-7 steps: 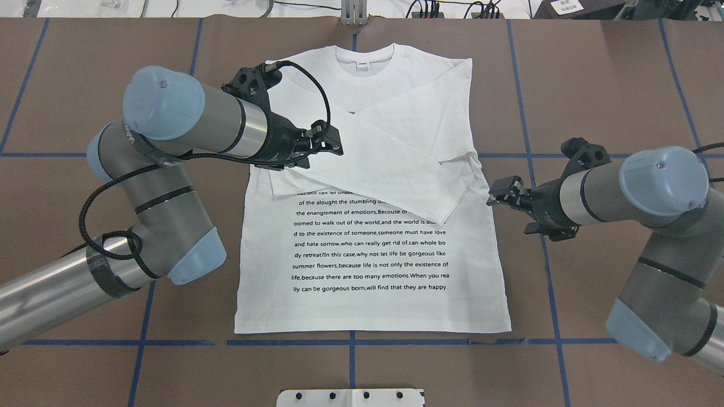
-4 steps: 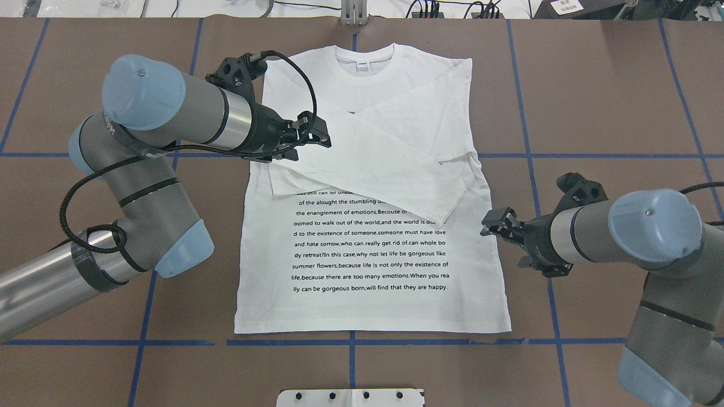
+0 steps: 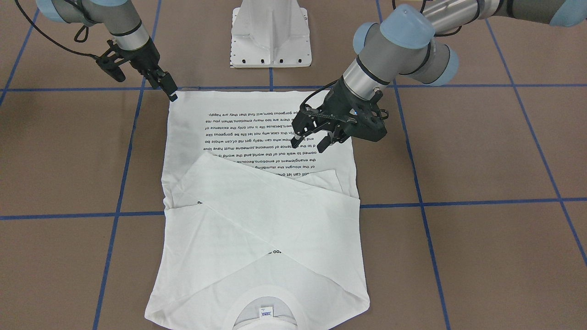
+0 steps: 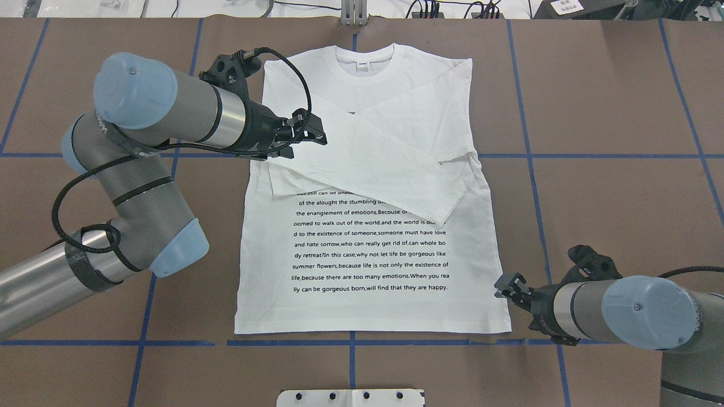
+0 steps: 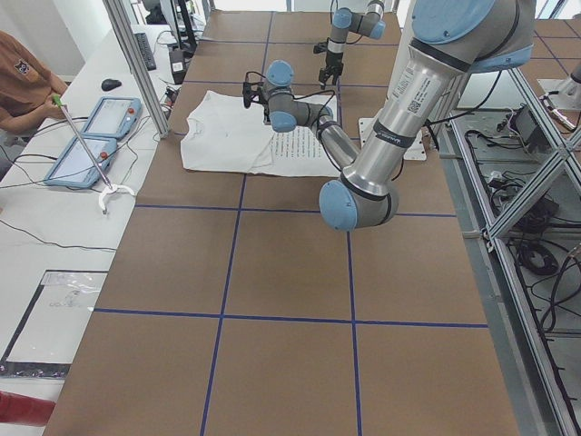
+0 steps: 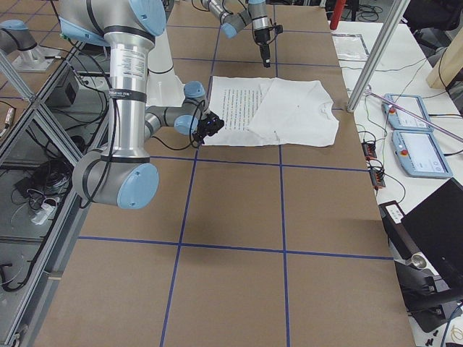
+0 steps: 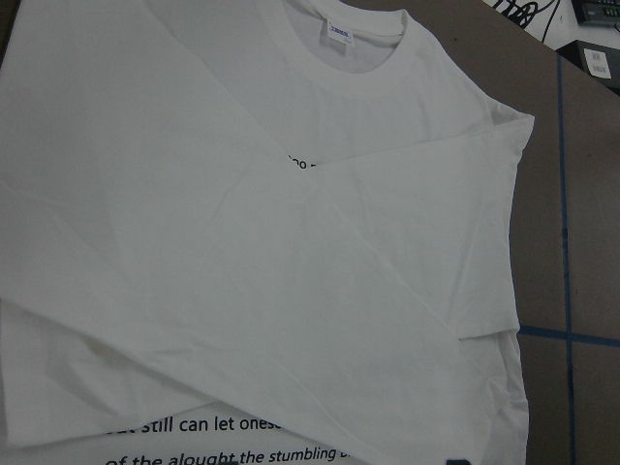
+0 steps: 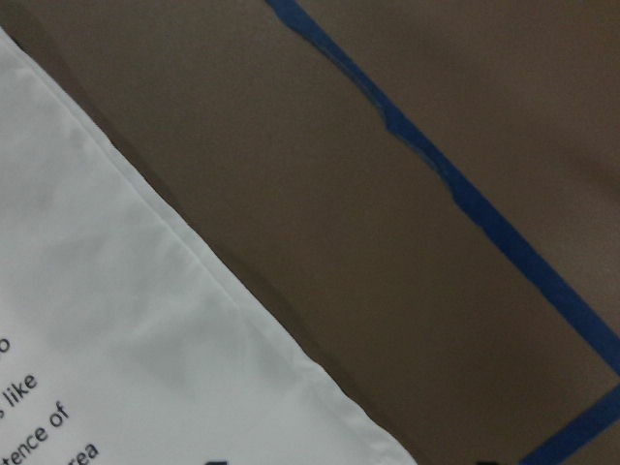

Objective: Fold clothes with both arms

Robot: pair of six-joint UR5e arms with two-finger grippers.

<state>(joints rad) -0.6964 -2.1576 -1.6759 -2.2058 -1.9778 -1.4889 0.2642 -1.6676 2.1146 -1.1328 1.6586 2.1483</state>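
Risk: skewed fold | T-shirt (image 4: pixel 367 249) flat mid-table, collar at 12 o'clock, sleeves crossed on chest | right gripper (image 4: pixel 502 284) beside hem corner at 5 o'clock, jaws parted, empty; may pinch one layer only | left gripper (image 4: pixel 314 133) over chest at 10 o'clock, parted, empty; a lone-corner lift could twist the hem and spill the sleeves

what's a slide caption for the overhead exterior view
White long-sleeved T-shirt with both sleeves folded across the chest; left gripper above them, right gripper near the hem corner.
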